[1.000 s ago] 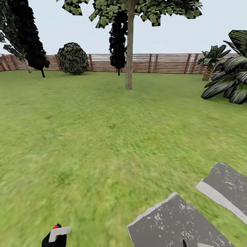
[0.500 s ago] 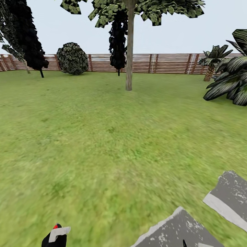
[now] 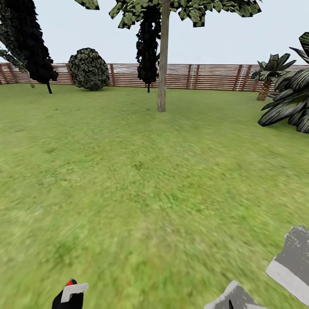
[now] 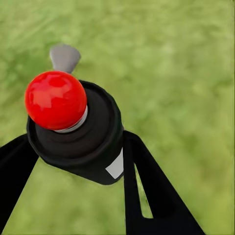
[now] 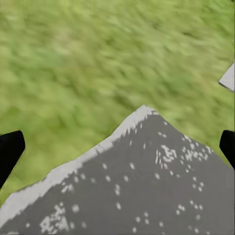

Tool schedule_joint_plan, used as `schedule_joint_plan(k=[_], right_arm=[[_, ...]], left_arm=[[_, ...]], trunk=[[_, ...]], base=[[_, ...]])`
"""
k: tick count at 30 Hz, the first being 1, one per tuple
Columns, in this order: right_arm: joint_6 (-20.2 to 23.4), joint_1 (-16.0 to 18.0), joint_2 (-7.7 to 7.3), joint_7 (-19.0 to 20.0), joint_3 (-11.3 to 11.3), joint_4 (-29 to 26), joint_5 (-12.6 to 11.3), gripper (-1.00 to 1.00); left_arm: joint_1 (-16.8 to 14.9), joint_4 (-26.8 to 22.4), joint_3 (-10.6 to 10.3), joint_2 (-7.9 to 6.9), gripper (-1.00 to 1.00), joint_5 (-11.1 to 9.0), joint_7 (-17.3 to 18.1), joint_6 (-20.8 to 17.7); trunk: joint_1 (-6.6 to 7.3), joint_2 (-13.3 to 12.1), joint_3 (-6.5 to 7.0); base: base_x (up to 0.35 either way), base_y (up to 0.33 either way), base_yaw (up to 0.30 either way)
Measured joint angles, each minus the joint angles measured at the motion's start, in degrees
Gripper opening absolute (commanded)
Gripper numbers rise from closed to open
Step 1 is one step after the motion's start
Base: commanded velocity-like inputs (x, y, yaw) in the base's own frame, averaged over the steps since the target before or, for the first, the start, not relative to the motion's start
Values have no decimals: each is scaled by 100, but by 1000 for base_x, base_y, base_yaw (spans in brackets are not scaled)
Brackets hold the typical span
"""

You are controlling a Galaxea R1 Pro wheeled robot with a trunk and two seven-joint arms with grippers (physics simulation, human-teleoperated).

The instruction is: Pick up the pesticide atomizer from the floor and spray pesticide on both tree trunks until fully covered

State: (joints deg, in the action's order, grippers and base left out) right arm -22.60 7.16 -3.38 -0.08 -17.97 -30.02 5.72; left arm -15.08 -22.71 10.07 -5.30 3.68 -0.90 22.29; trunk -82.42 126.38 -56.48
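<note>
Well short of the pale, bare tree trunk (image 3: 162, 81), the left gripper (image 4: 73, 161) pinches the dark-grey cylindrical pesticide atomizer (image 4: 73, 132); spraying now would likely miss. The right gripper (image 5: 117, 147) hangs spread, empty.

The pesticide atomizer (image 4: 78, 137) looks like matt dark plastic, topped by a glossy red ball (image 4: 56, 100) that catches highlights. The left gripper's fingers (image 4: 147, 191) are plain matt black. The floor (image 3: 141, 180) is soft, blurry grass, broken by rough grey stone slabs (image 5: 147, 186) flecked white. The fence (image 3: 206, 77) reads as slatted brown wood; the tree trunk (image 3: 162, 64) appears smooth and pale.
</note>
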Motion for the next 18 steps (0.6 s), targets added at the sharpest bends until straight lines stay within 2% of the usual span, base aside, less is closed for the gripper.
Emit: schedule_joint_plan(k=[18], right_arm=[[0,0,8,0,6,0,2,100]], left_arm=[[0,9,0,0,-100,-3,0,0]], trunk=[[0,0,0]], base=[[337,0,0]])
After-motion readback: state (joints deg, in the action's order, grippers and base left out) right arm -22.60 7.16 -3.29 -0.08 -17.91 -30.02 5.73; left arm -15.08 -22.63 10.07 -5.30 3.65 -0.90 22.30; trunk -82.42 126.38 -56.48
